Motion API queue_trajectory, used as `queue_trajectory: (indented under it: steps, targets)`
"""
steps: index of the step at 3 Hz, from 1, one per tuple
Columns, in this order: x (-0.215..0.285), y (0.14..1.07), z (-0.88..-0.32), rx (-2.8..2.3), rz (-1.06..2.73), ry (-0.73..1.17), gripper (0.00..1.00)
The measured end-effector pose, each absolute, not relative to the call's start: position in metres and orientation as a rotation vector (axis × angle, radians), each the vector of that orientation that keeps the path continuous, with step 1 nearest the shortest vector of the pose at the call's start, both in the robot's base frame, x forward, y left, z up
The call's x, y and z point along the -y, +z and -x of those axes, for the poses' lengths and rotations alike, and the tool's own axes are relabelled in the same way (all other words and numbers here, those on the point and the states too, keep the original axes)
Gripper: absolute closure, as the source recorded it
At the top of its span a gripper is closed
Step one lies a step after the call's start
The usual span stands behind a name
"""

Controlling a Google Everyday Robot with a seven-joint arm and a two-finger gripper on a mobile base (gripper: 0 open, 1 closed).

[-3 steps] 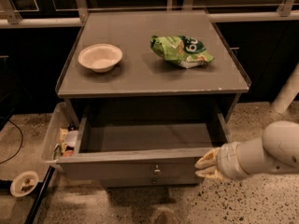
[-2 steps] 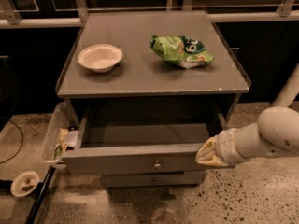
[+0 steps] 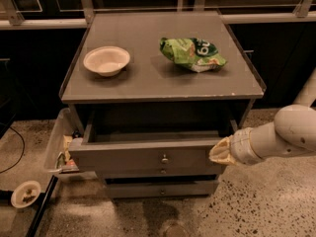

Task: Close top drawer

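Camera view looks down on a grey wooden cabinet (image 3: 148,80) standing on a speckled floor (image 3: 261,206), its flat top taking up most of the middle of the scene. Below the top, the top drawer (image 3: 123,158) is part-way out. Its long front panel stands forward of the cabinet body, and a dark gap shows the inside behind it. Under it sit two lower drawers (image 3: 158,187), their fronts set further back.

From the right edge a thick white arm (image 3: 291,130) reaches in toward the drawer's right end. A clear plastic bin (image 3: 53,142) hangs beside the cabinet's left side, with some small items in it that are too dim to name.

On the cabinet top lie a crumpled green chip bag (image 3: 192,53), right of centre, and a pale shallow bowl (image 3: 106,60) to its left — the two are well apart.

The gripper (image 3: 219,152) rests against the right end of the drawer's front panel; whether it is spread or pressed together, I cannot tell. A small round metal knob (image 3: 164,158) sits at the centre of the panel — the gripper is well to its right.
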State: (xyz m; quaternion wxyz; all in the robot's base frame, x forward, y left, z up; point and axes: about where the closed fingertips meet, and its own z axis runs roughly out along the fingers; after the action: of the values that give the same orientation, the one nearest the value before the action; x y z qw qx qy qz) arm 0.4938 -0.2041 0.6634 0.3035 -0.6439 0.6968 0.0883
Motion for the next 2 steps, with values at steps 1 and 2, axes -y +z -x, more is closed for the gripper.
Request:
queue_trajectory:
  steps: [1,2]
  targets:
    - [0.2040,0.6634,-0.4938,-1.846,1.706,0.234,0.58]
    - [0.2020,0.6632,-0.4931,-1.848,1.709,0.231,0.35]
